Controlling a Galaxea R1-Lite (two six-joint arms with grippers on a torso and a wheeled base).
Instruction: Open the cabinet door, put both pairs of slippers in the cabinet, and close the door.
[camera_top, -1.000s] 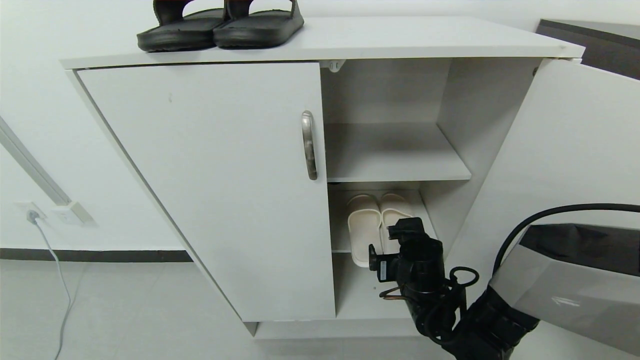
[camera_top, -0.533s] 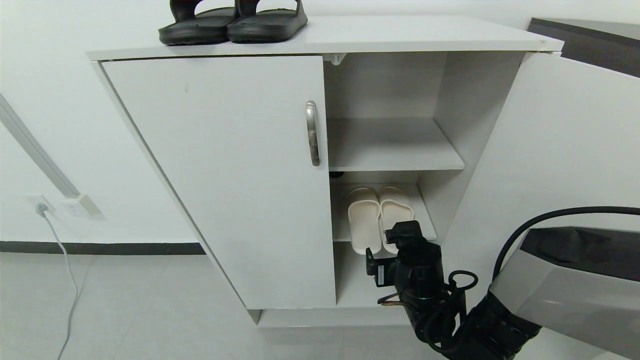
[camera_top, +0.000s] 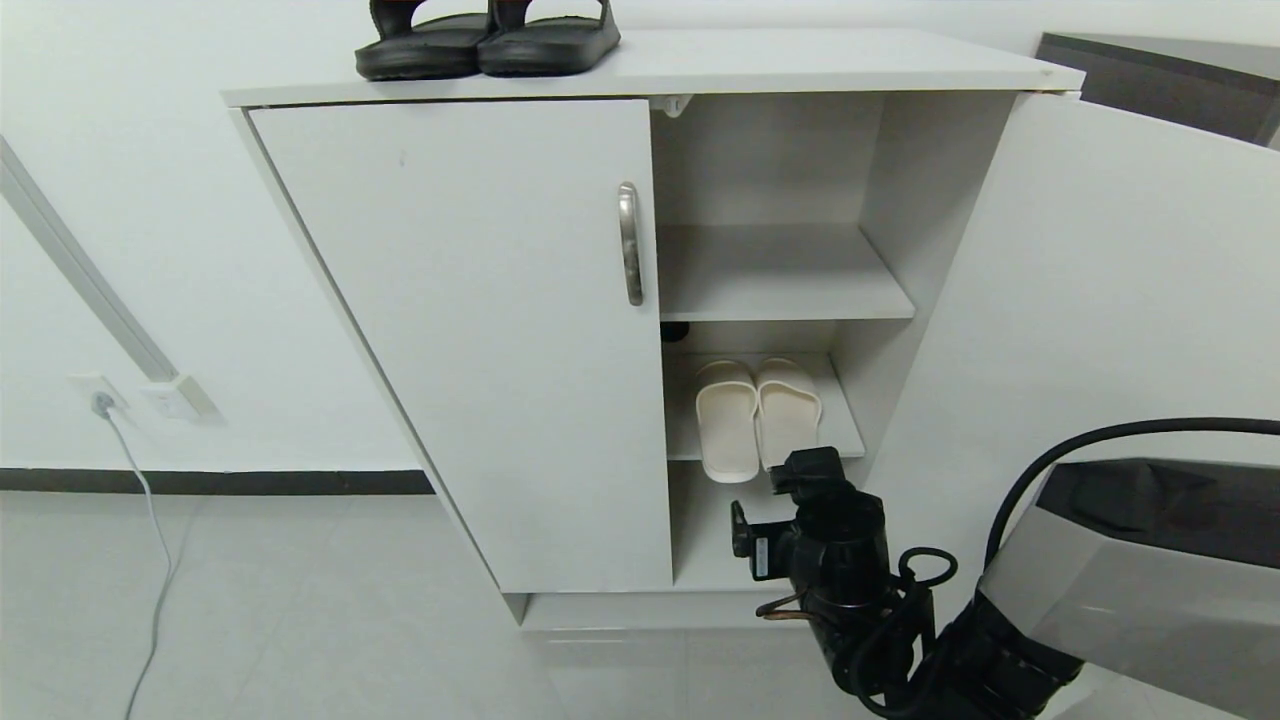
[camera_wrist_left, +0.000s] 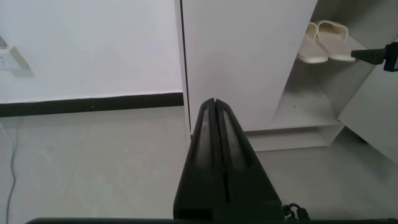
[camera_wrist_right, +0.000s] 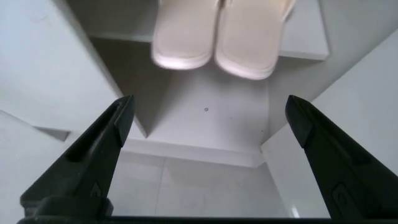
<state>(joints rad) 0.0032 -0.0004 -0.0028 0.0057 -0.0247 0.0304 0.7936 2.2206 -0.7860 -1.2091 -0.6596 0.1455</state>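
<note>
Head view takes in the white cabinet (camera_top: 800, 60), its right door (camera_top: 1100, 300) swung wide and its left door (camera_top: 480, 330) closed. A black pair of slippers (camera_top: 490, 40) sits side by side on the cabinet's top, and a cream pair of slippers (camera_top: 758, 415) lies side by side on the middle shelf, ends overhanging its front edge. Just below them, the right claw (camera_wrist_right: 209, 106) is spread wide and empty, while the left claw (camera_wrist_left: 214, 106) is pressed together on nothing above the floor.
</note>
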